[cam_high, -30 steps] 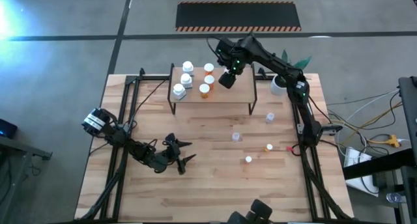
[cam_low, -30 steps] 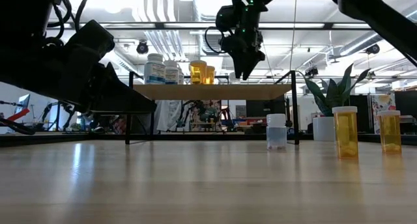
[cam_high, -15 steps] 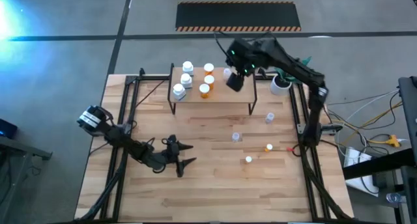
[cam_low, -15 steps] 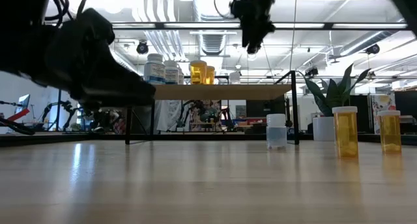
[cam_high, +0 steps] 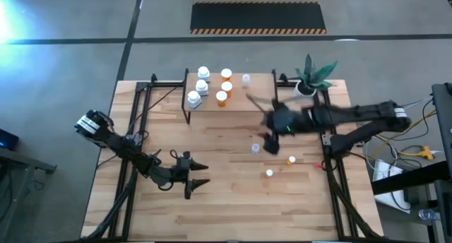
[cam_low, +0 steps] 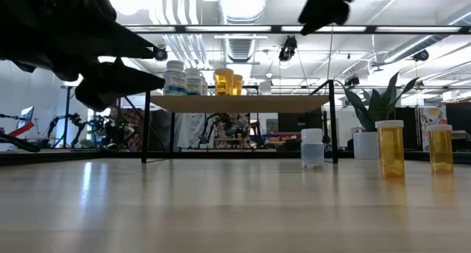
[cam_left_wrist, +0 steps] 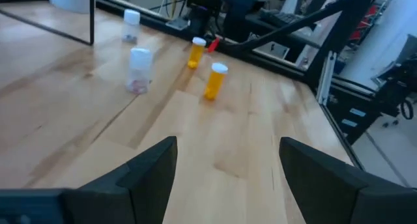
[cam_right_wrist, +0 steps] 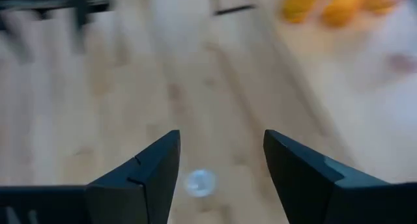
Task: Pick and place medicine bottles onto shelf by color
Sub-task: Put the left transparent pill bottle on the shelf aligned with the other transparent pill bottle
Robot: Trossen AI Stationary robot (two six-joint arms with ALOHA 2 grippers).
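A small clear bottle [cam_high: 246, 78] now stands alone on the shelf [cam_high: 247, 102], set off by your right tool [cam_high: 269, 141], which has swung away, empty and half open, over another clear bottle [cam_right_wrist: 199, 182] on the counter [cam_high: 226, 193].

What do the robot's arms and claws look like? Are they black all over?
Mostly black. Both arms are thin, jointed and dark, with black cables along them. The left claw ends in two pointed dark fingers. The left arm has a white-marked block near its base. The right claw looks the same, with a small green light glowing near its wrist.
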